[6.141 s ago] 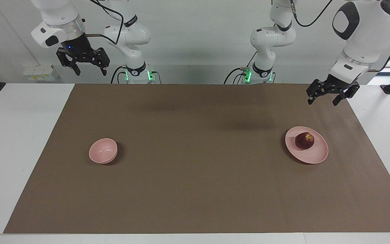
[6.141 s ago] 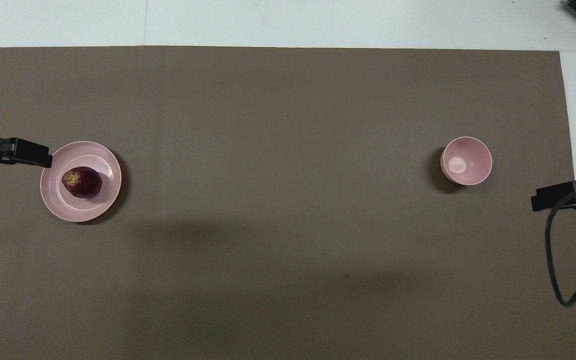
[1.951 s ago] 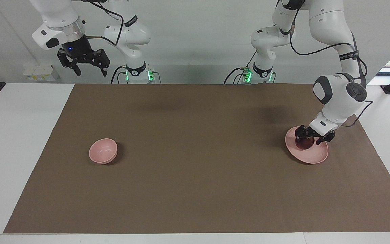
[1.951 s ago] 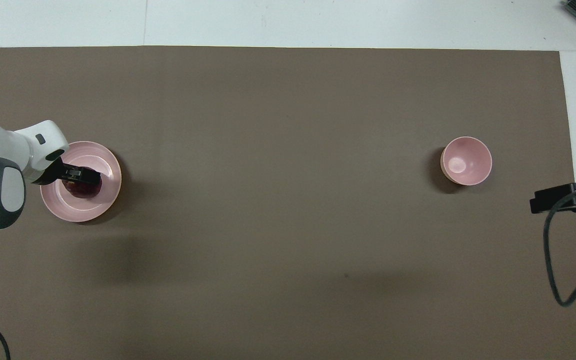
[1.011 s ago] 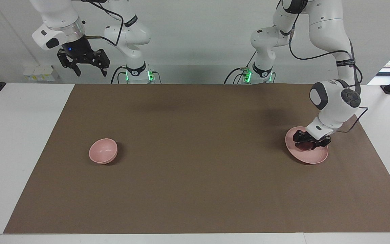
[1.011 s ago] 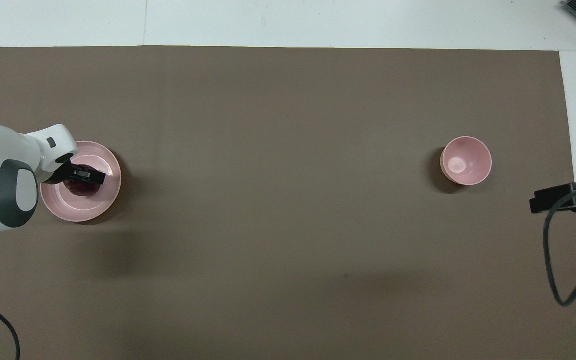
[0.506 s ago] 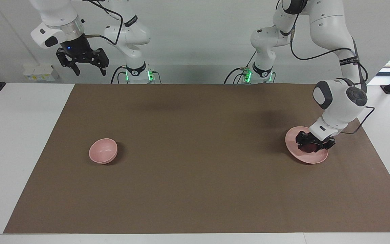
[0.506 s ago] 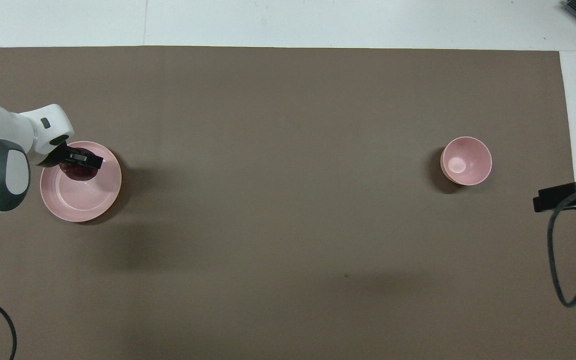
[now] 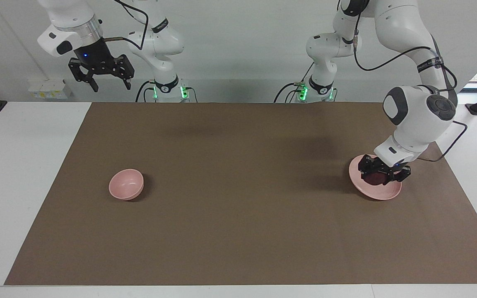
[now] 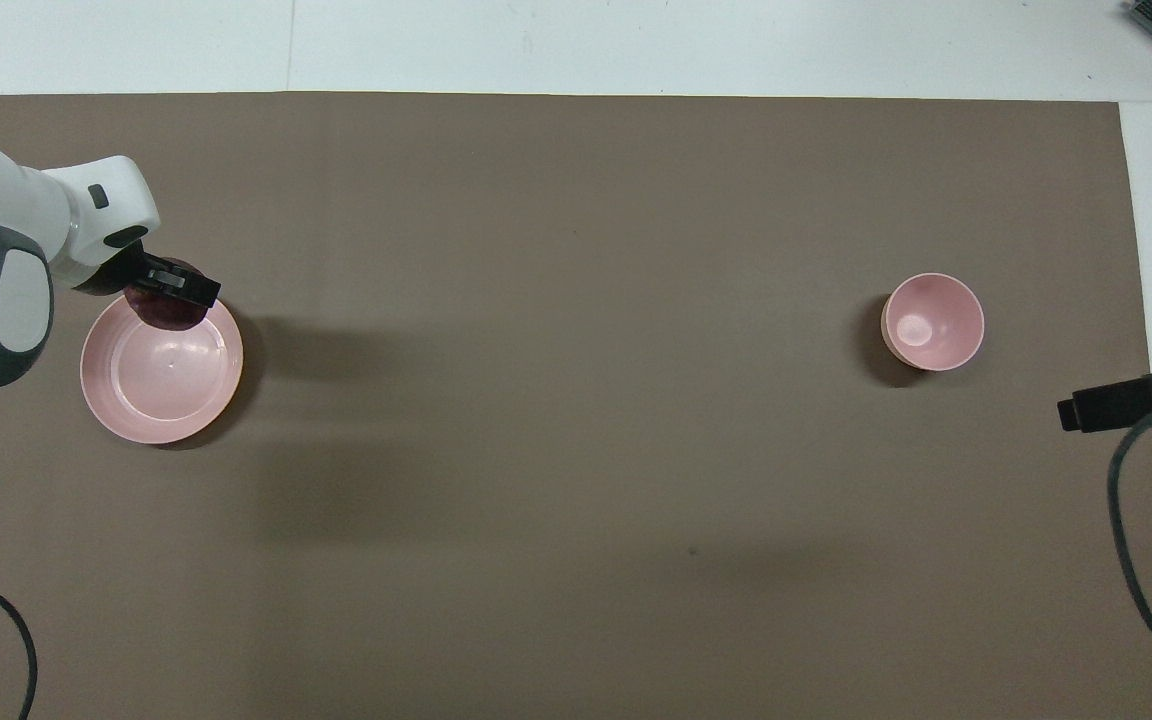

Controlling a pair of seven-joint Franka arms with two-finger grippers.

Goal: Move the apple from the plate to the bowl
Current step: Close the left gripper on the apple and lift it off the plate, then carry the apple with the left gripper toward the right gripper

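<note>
The dark red apple (image 9: 373,179) sits between the fingers of my left gripper (image 9: 382,177), which is shut on it and holds it a little above the pale pink plate (image 9: 381,193). In the overhead view the apple (image 10: 166,306) and the left gripper (image 10: 174,290) show over the plate's (image 10: 161,385) rim, and the plate's inside is bare. The small deep pink bowl (image 9: 126,184) stands empty toward the right arm's end of the table and shows in the overhead view (image 10: 933,321). My right gripper (image 9: 110,85) waits open, high over the table's edge at that end, and its tip shows in the overhead view (image 10: 1081,411).
A brown mat (image 9: 238,215) covers most of the white table. A black cable (image 10: 1136,560) hangs from the right arm over the mat's edge. Another cable (image 10: 6,620) lies by the left arm's end.
My left gripper came down on the apple, shut on it and has now lifted it off the plate. The plate's inside is now bare. The right arm has hardly moved.
</note>
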